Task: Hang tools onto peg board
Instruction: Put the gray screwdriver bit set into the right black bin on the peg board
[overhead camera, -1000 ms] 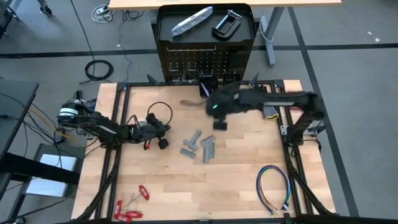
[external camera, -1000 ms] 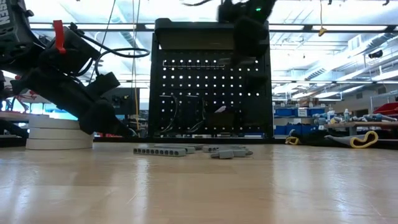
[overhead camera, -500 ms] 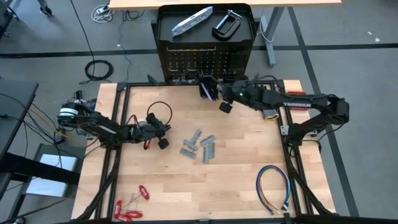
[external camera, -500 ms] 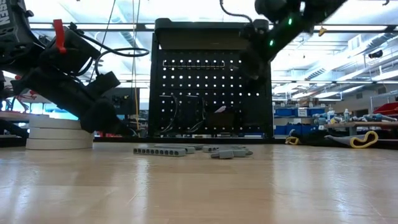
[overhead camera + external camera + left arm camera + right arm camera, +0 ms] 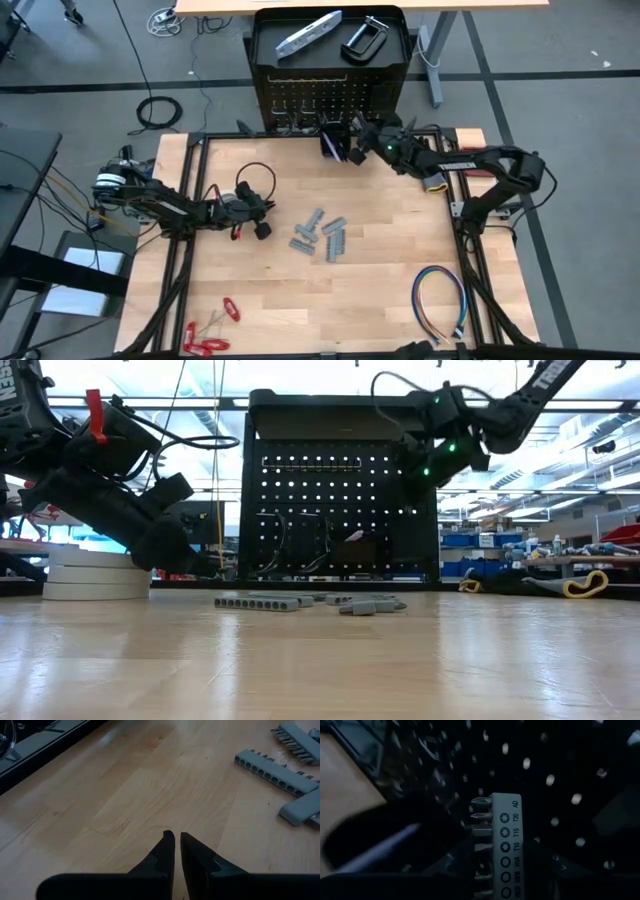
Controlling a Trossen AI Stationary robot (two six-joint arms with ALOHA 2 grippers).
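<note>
Grey bit holder (image 5: 502, 845) pinched between right fingers (image 5: 540, 865) at peg board (image 5: 330, 100), left fingers (image 5: 162, 852) nearly shut, empty.

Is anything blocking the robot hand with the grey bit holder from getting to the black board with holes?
Nothing visible does. The right gripper holds the grey bit holder right in front of the peg board, with only open space between them.

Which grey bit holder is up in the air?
The one in the right gripper, a grey bit holder marked T20, T15, T10, held up by the peg board. The other holders lie on the table.
</note>
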